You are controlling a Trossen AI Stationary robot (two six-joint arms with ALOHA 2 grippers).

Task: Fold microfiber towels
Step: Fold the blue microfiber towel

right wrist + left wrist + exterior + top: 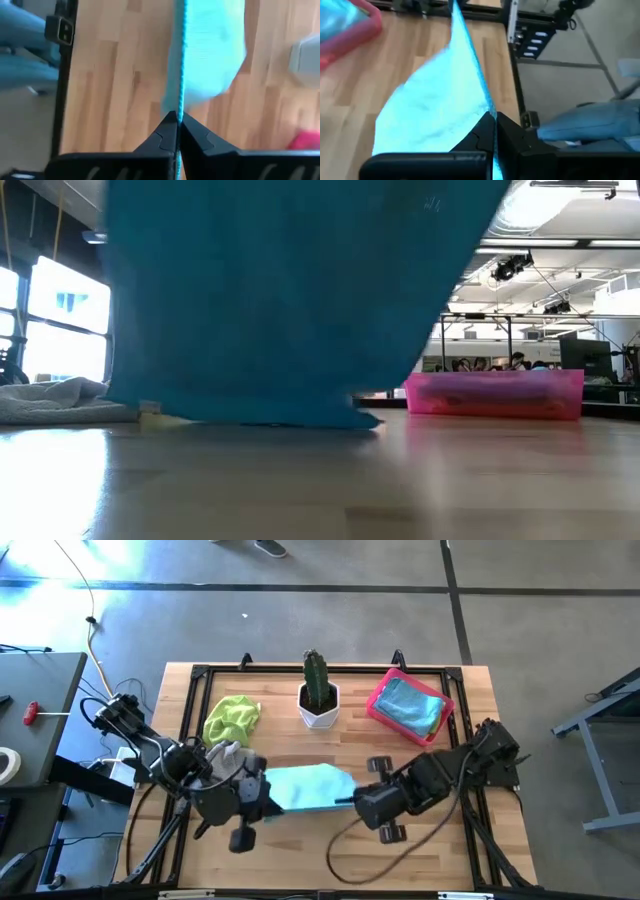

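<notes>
Both grippers, left (492,120) and right (177,120), have their fingers clenched on one light blue towel's (305,787) edge. Keep that edge taut (hem level) and lower it evenly onto the table (440,850).

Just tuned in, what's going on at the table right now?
Both arms hold one light blue towel stretched between them over the front of the table. The left gripper and right gripper are each shut on an edge. A lime green towel and a grey towel lie at the left; the pink tray holds another light blue towel.
</notes>
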